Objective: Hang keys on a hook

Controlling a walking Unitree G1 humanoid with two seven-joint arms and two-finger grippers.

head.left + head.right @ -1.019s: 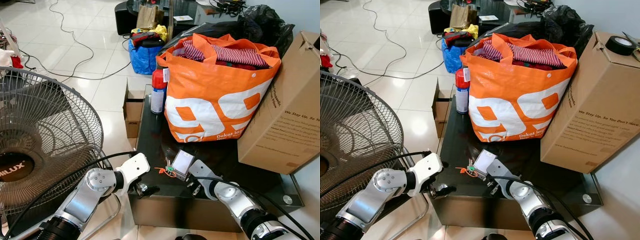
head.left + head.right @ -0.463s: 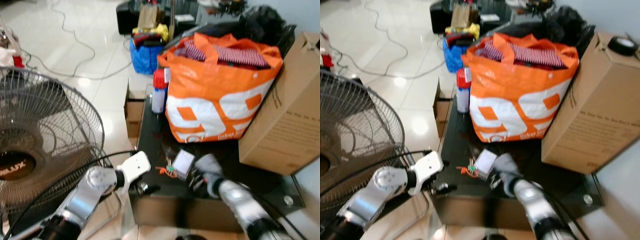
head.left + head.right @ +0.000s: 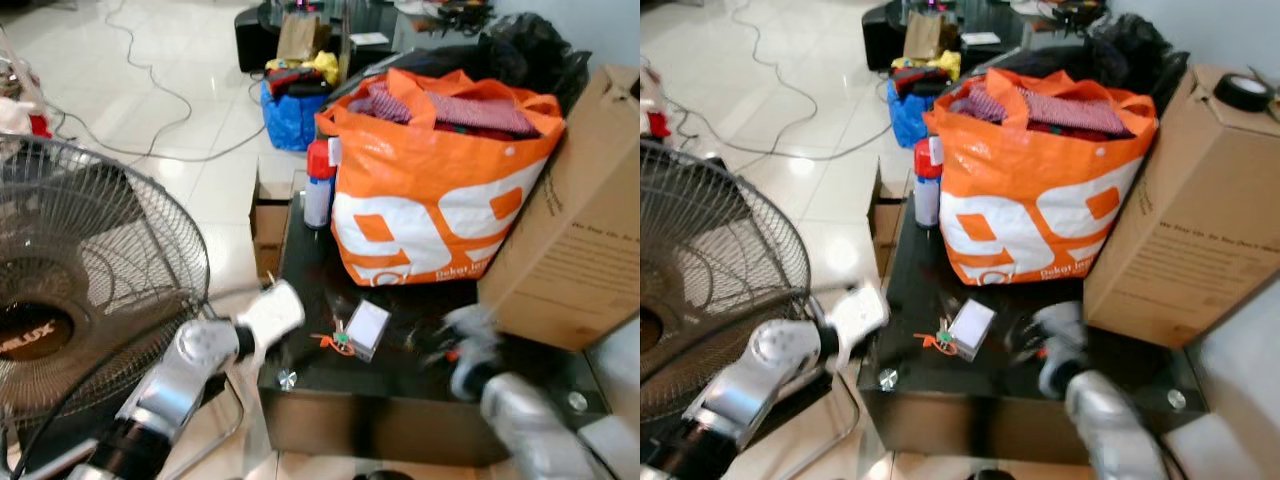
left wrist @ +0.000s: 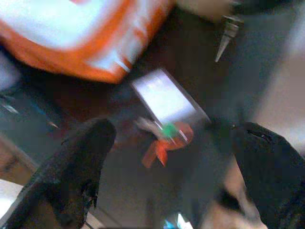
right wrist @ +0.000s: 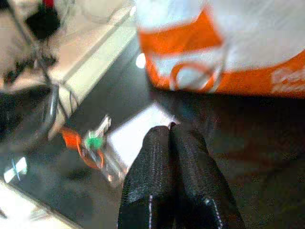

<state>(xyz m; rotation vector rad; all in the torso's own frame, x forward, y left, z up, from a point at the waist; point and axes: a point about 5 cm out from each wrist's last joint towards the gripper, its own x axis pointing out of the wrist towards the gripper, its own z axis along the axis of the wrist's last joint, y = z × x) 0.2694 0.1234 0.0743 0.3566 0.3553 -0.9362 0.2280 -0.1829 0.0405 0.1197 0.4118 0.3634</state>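
The keys, a small bunch with an orange loop and a green tag, lie on the black glass table against a white card box. In the left wrist view my left gripper hovers open over the keys, with one black finger on each side and nothing held. My left arm reaches in at the table's front left corner. My right gripper is shut on nothing, pointing at the white box, with the keys off to one side. My right arm is blurred near the table's front right.
A full orange shopping bag and a red-capped spray can stand at the back of the table. A cardboard box leans at the right. A standing fan is close on the left. Cables, bags and cartons lie on the tiled floor beyond.
My right arm has lifted and turned. My left arm has lifted and reached in toward the keys. The keys and box have not moved.
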